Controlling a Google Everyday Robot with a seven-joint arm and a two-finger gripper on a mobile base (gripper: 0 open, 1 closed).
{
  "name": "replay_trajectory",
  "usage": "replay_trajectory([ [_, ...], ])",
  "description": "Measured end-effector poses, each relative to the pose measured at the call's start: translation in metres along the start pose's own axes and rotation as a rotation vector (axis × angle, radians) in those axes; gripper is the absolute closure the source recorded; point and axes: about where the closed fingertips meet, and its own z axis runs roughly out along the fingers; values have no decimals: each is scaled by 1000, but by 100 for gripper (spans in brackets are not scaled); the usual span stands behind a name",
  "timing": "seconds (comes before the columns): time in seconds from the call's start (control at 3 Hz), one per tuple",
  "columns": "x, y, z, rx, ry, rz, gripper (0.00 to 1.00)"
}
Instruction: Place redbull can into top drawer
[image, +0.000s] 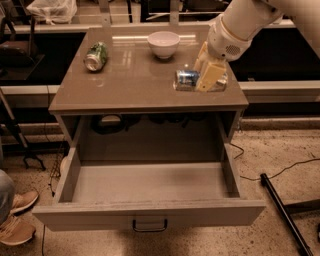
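The redbull can (186, 79) is held on its side above the cabinet top, near its right edge, with its silver end facing left. My gripper (206, 67) comes down from the upper right and its yellowish fingers (210, 76) close around the can's middle. The can is clear of the top. The top drawer (150, 212) is pulled fully open below, its front panel and dark handle (149, 226) towards the camera. Nothing lies inside it.
A green can (96, 55) lies on its side at the top's back left. A white bowl (163, 44) stands at the back centre. A person's shoes (17, 220) are at the lower left. A dark pole (282, 212) and cables lie on the floor at right.
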Motion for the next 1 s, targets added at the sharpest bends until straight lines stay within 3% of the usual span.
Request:
replay_trajectory([
  [0.33,-2,59,-4,-82,41,74,100],
  [0.67,1,71,6,-113,55,86,100],
  [1.0,1,69,5,-108,53,84,100],
])
